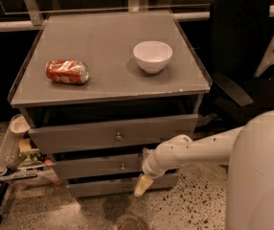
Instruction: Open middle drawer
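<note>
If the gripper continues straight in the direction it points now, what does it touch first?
Probably the floor: the gripper points downward in front of the bottom drawer, though depth is unclear.

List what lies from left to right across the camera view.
Red soda can → middle drawer knob → gripper, low in front of the bottom drawer → black office chair.
</note>
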You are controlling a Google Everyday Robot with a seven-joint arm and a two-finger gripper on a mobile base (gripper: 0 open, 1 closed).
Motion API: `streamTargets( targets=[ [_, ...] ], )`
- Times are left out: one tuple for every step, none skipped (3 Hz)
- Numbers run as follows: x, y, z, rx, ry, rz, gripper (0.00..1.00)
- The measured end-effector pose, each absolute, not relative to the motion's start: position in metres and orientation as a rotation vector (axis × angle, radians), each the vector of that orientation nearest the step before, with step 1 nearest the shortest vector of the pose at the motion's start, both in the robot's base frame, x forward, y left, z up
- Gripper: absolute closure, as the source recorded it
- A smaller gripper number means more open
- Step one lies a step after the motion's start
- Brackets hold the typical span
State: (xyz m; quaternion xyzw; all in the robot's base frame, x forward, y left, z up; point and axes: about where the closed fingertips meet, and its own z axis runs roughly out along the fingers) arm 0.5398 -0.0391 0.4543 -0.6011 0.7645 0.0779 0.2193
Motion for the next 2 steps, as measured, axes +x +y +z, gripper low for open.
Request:
streamTargets(
  targets=[
    [0.555, -0.049, 0.438, -1.644, 2.129, 0.19, 0.0],
    [0.571, -0.06, 0.428, -1.612, 2.145, 0.164, 0.0]
  ],
)
